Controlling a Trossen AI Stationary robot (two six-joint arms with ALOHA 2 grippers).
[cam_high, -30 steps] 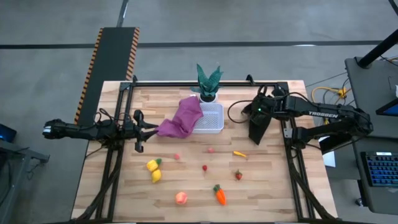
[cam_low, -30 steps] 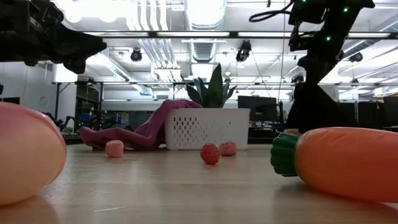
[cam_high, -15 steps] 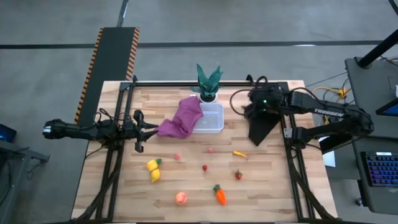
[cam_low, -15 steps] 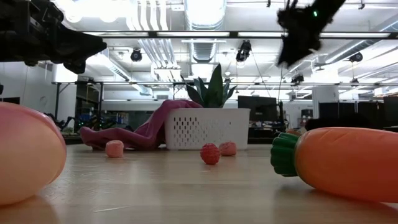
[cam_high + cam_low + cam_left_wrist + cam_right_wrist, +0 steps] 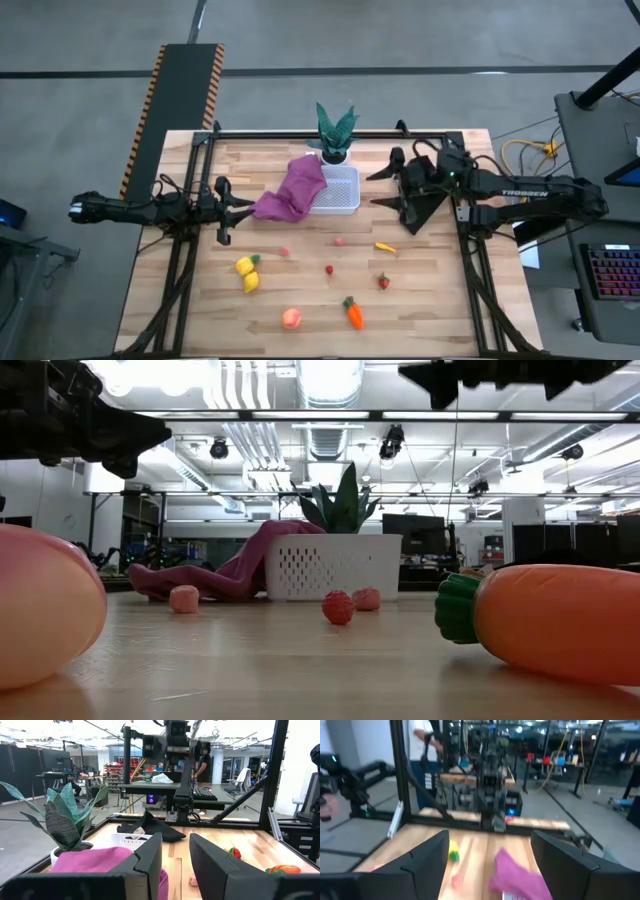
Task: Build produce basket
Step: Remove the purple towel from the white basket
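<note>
The white mesh basket (image 5: 338, 190) stands near the table's far edge, with a purple cloth (image 5: 289, 190) draped over its left rim. The produce lies on the bare wood nearer me: lemons (image 5: 247, 273), a peach-pink fruit (image 5: 291, 318), a carrot (image 5: 353, 313) and red berries (image 5: 329, 269). My right gripper (image 5: 386, 184) hovers open and level just right of the basket, pointing toward the table's left, above the black cloth (image 5: 420, 205). My left gripper (image 5: 224, 209) waits open at the table's left, pointing at the purple cloth (image 5: 95, 857).
A green potted plant (image 5: 336, 130) stands just behind the basket at the far edge. The black cloth lies flat under my right arm. A small yellow-orange toy (image 5: 385, 247) sits near the berries. Bare wood shows between the scattered produce and the basket.
My right gripper has risen from just above the black cloth and tipped from pointing down to level, swinging toward the basket. The black cloth no longer hangs from that gripper and now lies on the table.
</note>
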